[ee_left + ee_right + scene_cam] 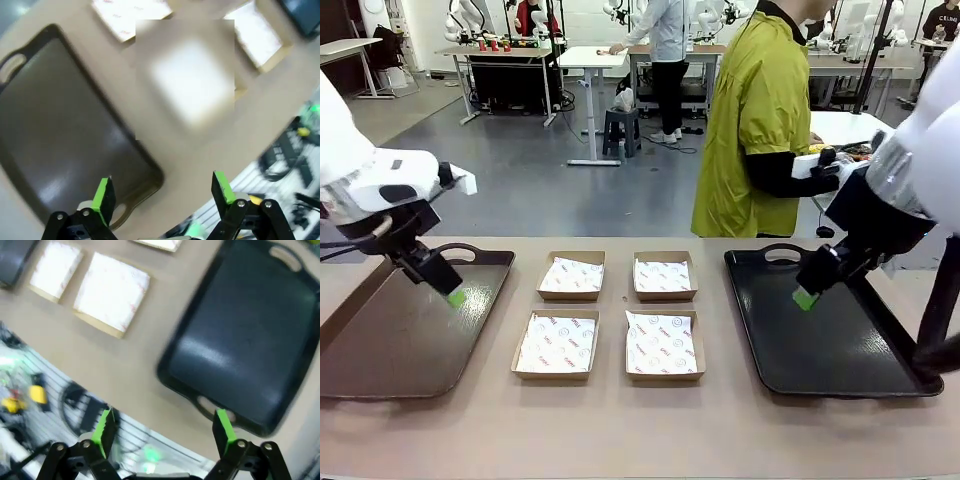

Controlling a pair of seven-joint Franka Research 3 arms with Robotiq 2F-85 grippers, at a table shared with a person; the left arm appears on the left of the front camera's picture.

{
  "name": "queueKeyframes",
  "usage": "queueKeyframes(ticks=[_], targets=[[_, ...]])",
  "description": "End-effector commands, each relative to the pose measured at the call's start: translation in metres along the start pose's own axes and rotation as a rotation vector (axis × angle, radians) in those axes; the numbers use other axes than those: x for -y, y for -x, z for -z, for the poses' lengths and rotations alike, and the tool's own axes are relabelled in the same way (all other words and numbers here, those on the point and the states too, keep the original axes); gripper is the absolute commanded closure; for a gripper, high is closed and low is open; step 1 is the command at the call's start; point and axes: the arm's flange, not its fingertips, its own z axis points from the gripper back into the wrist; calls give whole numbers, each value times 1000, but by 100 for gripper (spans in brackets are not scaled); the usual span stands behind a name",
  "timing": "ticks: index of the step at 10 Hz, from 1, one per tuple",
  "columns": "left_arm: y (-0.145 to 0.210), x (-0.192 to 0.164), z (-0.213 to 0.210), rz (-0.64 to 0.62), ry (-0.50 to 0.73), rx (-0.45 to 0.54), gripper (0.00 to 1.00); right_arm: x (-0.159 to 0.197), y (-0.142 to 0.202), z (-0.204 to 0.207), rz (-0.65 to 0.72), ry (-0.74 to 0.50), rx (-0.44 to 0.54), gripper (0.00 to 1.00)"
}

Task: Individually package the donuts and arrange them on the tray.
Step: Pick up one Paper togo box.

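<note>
Left gripper over the brown tray, right gripper over the black tray; both jaws wide, empty. Four lined boxes mid-desk, unfilled. Donuts unconfirmed: coloured items beside the person, too small to tell. Judged soft, with sticky glaze: grip the outer sides lightly.

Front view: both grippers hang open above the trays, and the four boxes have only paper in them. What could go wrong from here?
1. The four boxes stand close together, so wide-open fingers of the left gripper or right gripper might catch a neighbouring rim or drag a paper liner out.
2. The person stands turned away near the black tray; the right arm could meet a hand that reaches in.
</note>
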Motion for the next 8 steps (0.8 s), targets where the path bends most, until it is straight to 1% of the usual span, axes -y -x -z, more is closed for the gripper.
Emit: queueKeyframes(ticks=[1,2,3,4,6,8], targets=[[21,-27,-26,-186,463,252,0,43,37,-3,204,-395,198,0],[33,-39,-34,-245,622,328,0,64,54,-11,267,-538,271,0],[42,-54,-40,-297,736,380,0,82,69,-16,319,-643,339,0],[54,-71,-40,-355,848,404,0,103,87,-20,362,-729,394,0],[77,-102,-32,-458,928,414,0,138,117,-22,429,-782,455,0],[106,-136,-19,-588,965,453,0,171,141,-16,474,-769,416,0]])
